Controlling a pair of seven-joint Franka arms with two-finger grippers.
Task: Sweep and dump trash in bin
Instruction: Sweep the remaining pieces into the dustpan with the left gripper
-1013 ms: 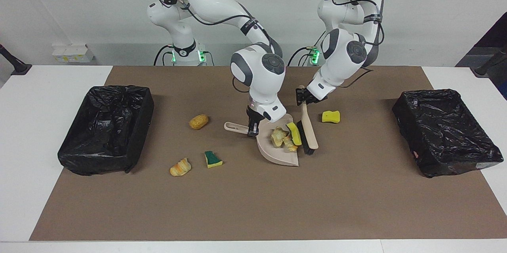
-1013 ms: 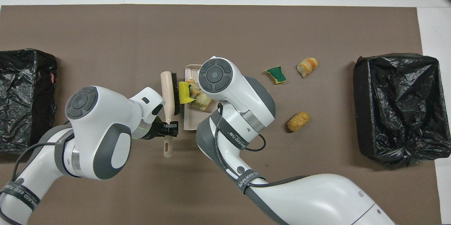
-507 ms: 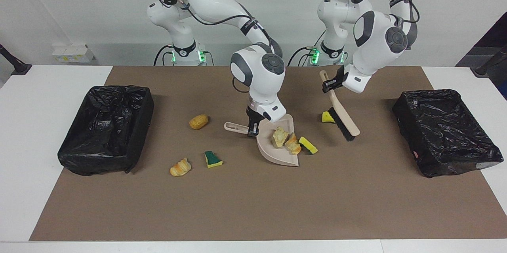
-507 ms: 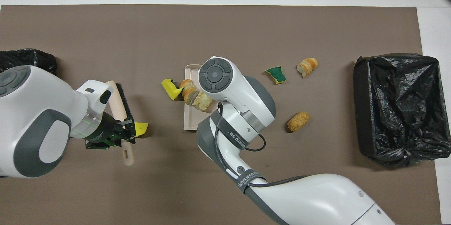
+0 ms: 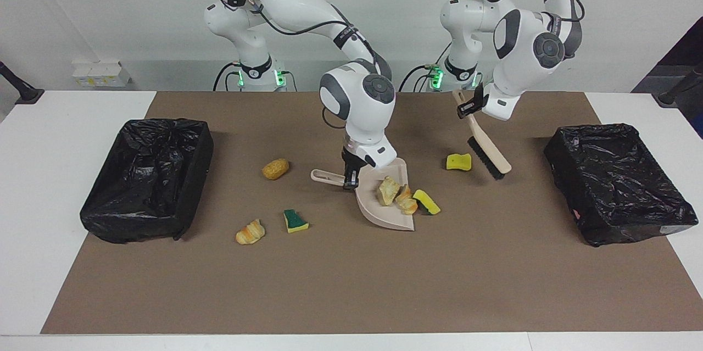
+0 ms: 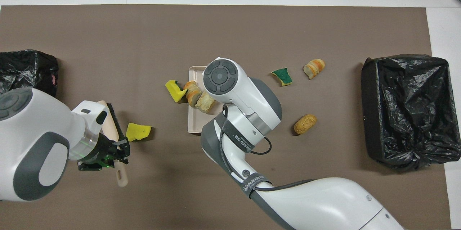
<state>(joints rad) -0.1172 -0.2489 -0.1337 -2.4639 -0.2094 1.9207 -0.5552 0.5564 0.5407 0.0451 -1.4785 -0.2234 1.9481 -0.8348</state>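
Left gripper [image 5: 467, 108]: clamped on the brush [image 5: 485, 149] handle, brush raised and tilted, bristles just beside the yellow sponge [image 5: 458, 162] toward the left arm's end of the brown mat [image 5: 351, 285].
Right gripper [image 5: 350, 179]: clamped on the dustpan [image 5: 384, 213] handle, pan flat at mat centre.
Trash, in pan: two bread lumps [image 5: 396, 194]; green-and-yellow sponge [image 5: 427, 201] sits just outside the pan's lip.
Trash, loose: roll [image 5: 275, 168], croissant piece [image 5: 250, 232], green sponge [image 5: 295, 221], all toward the right arm's end.
Bins [image 5: 148, 175]: one at each end of the mat.
Step (judged): sweep the yellow sponge to the pan.
Technique: lower bristles to the mat on the sponge's bin side, draw steadily toward the pan's open lip; hold pan edge pressed down.
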